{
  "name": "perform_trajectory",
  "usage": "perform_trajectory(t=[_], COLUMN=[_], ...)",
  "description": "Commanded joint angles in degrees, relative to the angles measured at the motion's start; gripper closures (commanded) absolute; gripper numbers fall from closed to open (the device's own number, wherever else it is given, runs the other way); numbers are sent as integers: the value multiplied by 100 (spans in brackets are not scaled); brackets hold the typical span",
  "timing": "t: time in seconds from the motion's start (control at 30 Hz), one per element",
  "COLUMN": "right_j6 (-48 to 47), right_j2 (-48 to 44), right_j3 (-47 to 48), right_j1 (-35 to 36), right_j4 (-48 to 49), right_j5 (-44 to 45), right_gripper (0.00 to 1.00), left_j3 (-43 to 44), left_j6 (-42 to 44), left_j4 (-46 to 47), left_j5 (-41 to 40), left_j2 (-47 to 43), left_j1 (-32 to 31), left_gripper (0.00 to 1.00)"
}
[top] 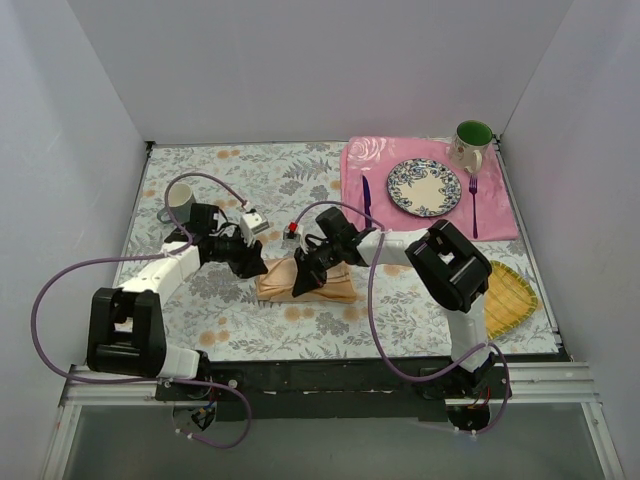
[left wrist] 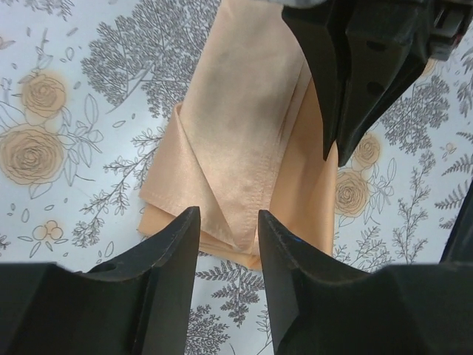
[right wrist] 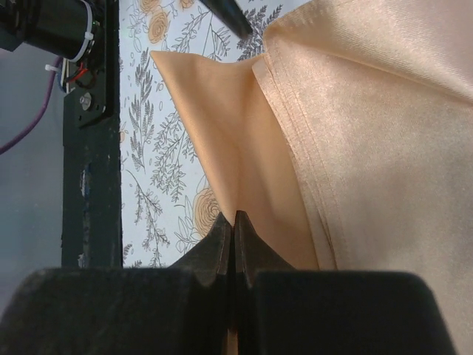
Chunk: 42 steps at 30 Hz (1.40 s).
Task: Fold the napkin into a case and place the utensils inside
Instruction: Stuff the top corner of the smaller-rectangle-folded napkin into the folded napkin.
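Treating napkin [top: 335, 288], lying folded at centre of table [top: 250, 180], as soft, light, slip-prone cloth. Pinching its fold edge with right gripper [right wrist: 234, 222], fingers closed on it. Holding left gripper [left wrist: 228, 216] fingers apart over hemmed end.

Left tool [top: 254, 264] and right tool [top: 302, 282] cover part of the napkin [top: 340, 290] — its folds still readable.

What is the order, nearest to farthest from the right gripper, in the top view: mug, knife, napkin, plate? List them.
1. napkin, right at the right gripper.
2. knife, on the placemat's left side.
3. plate, centre of the placemat.
4. mug, far right corner.
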Motion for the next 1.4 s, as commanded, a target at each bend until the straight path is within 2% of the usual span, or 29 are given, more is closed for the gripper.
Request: perform_trajectory(t=[0.0,0.23,0.47,1.0,1.2,1.3,1.37], right_j6=[479,1006,1630,3344,3775,3828,3837], right_j2=[91,143,170,433,539,530,521], right_j3=[256,256,151,28,54,80,107], right_j1=[-80,-229,-379,-660,-704,-722,-722], right_j4=[56,4,-208,-287,-357,-392,-375], right_j5=[-283,-344,-274,-81,-54,-54,-80], right_gripper=[99,99,99,99,99,99,99], left_j3=[-268,-550,-629,-664,-647,-595,-367], left_j6=[174,358,262,305,358,-19,-160], left_j4=[267,478,663,742,733,839,568], left_j5=[-466,-975,-1152,-924,-784,-713,-196], left_j2=[10,203,300,344,-67,-489,-587], left_j1=[-301,-398,-389,-398,-380,-328,-91], left_gripper=[66,71,73,74,71,67,63])
